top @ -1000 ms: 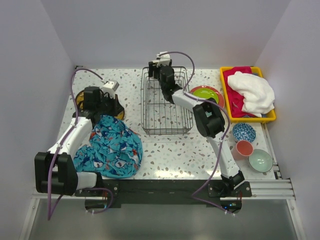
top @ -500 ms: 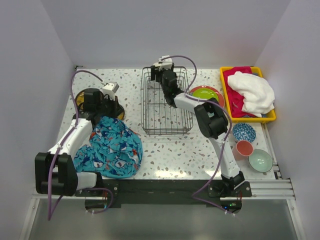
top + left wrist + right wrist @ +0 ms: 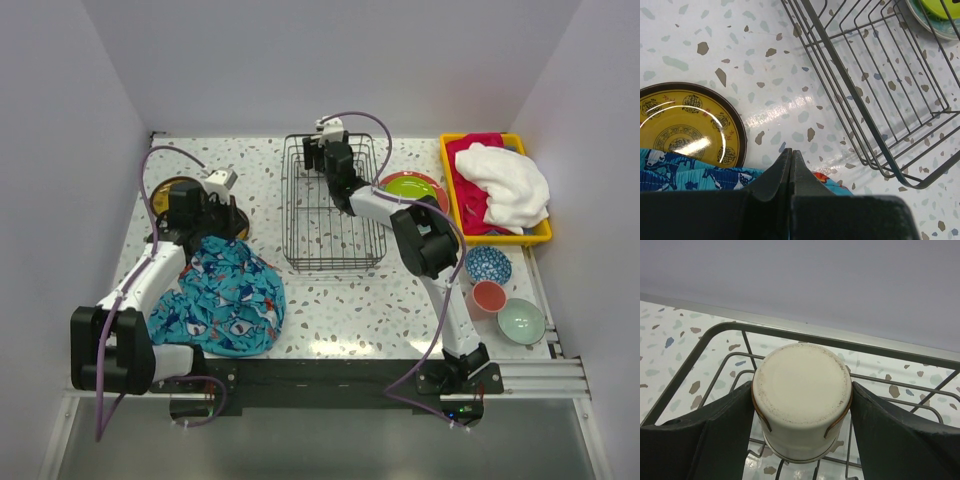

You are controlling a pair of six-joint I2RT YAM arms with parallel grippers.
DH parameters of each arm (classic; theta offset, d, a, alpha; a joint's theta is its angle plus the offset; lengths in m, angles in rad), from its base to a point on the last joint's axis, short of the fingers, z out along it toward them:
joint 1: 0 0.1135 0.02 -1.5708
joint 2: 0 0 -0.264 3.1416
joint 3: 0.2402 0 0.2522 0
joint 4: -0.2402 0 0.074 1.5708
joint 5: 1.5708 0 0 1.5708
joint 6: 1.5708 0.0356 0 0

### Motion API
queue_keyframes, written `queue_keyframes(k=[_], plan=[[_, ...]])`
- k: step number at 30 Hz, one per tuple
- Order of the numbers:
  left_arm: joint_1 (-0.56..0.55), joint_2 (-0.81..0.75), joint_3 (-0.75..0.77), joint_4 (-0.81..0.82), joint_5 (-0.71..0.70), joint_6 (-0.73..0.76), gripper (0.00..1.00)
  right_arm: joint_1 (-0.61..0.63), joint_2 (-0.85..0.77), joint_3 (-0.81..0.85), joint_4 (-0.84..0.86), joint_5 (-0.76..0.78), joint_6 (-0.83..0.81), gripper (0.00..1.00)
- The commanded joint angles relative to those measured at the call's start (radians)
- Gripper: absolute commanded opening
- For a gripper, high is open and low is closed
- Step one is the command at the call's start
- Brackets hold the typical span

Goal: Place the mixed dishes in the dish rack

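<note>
You are in the placing step. Your right tool [image 3: 802, 410] has its jaws spread wide around the cream cup [image 3: 800, 385], one finger on each side of its wall. The cup is upside down, base toward the wrist camera. It hangs inside the dish rack [image 3: 330, 235] at the rack's 12 o'clock end, just inside the rim wire. From these views you cannot tell whether its mouth already rests on the floor wires.

My reading of the next move: bring the cup down until it sits, open the jaws a little more, then lift straight up so the fingers clear the rim wire without tipping it.

Your left tool [image 3: 791, 160] is fully closed on nothing. It hovers over the counter [image 3: 330, 300] at the rack's 9 o'clock, between the yellow-olive plates [image 3: 687, 125] and the blue patterned cloth [image 3: 225, 295].

Count of dishes:
- **Plates:** four. The two yellow-olive ones, plus a lime-green plate [image 3: 410, 186] lying on a teal-and-red plate [image 3: 437, 193] at the rack's 3 o'clock.
- **Bowls:** two. The blue patterned bowl [image 3: 488, 265] and the mint bowl [image 3: 522, 321], at 4 o'clock.
- **Cups:** two. The cream one in hand and the pink cup [image 3: 489, 297] between the bowls.
- **Rack:** one.

No other dish shows in the rack, so seven look left to load.
</note>
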Motion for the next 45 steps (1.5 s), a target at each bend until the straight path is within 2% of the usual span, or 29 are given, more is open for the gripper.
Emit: queue_keyframes(k=[1, 8, 9, 10, 11, 12, 13, 16, 22, 25, 29, 39, 40, 41, 44, 45], plan=[[0.011, -0.029, -0.012, 0.057, 0.011, -0.016, 0.00, 0.008, -0.038, 0.025, -0.036, 0.002, 0.002, 0.00], [0.012, -0.029, -0.030, 0.074, 0.008, -0.022, 0.06, 0.011, -0.007, 0.041, -0.086, -0.013, 0.018, 0.00], [0.012, -0.028, -0.032, 0.076, 0.009, -0.022, 0.09, 0.011, -0.007, 0.042, -0.092, -0.013, 0.018, 0.22], [0.012, -0.028, -0.032, 0.083, 0.009, -0.025, 0.20, 0.010, -0.010, 0.044, -0.105, -0.018, 0.016, 0.32], [0.012, -0.028, -0.032, 0.083, 0.011, -0.030, 0.25, 0.011, -0.024, 0.045, -0.114, -0.027, 0.015, 0.39], [0.012, -0.029, -0.026, 0.083, 0.008, -0.031, 0.28, 0.010, -0.034, 0.045, -0.122, -0.035, 0.015, 0.51], [0.012, -0.029, -0.023, 0.086, 0.006, -0.034, 0.35, 0.010, -0.048, 0.042, -0.135, -0.044, 0.013, 0.54], [0.012, -0.028, -0.006, 0.114, 0.008, -0.040, 0.44, 0.011, -0.120, 0.051, -0.206, -0.081, 0.009, 0.66], [0.012, -0.011, 0.034, 0.194, 0.020, -0.057, 0.54, 0.011, -0.269, 0.099, -0.460, -0.127, 0.015, 0.76], [0.012, -0.003, 0.037, 0.224, 0.037, -0.077, 0.56, 0.008, -0.304, 0.131, -0.621, -0.197, -0.007, 0.97], [0.012, -0.011, 0.020, 0.266, 0.069, -0.102, 0.57, 0.007, -0.343, 0.099, -0.721, -0.263, -0.013, 0.99], [0.012, -0.088, 0.000, 0.243, 0.077, -0.071, 0.57, -0.003, -0.410, 0.031, -0.732, -0.204, -0.013, 0.99], [0.012, -0.089, -0.001, 0.247, 0.077, -0.070, 0.57, -0.006, -0.418, 0.019, -0.734, -0.201, -0.014, 0.92], [0.012, -0.089, -0.010, 0.252, 0.069, -0.070, 0.57, -0.012, -0.427, 0.010, -0.732, -0.194, -0.018, 0.91], [0.012, -0.091, -0.026, 0.267, 0.067, -0.070, 0.57, -0.016, -0.413, 0.001, -0.743, -0.150, -0.045, 0.99], [0.012, -0.092, -0.030, 0.269, 0.067, -0.071, 0.57, -0.018, -0.397, 0.002, -0.747, -0.117, -0.045, 0.98]])
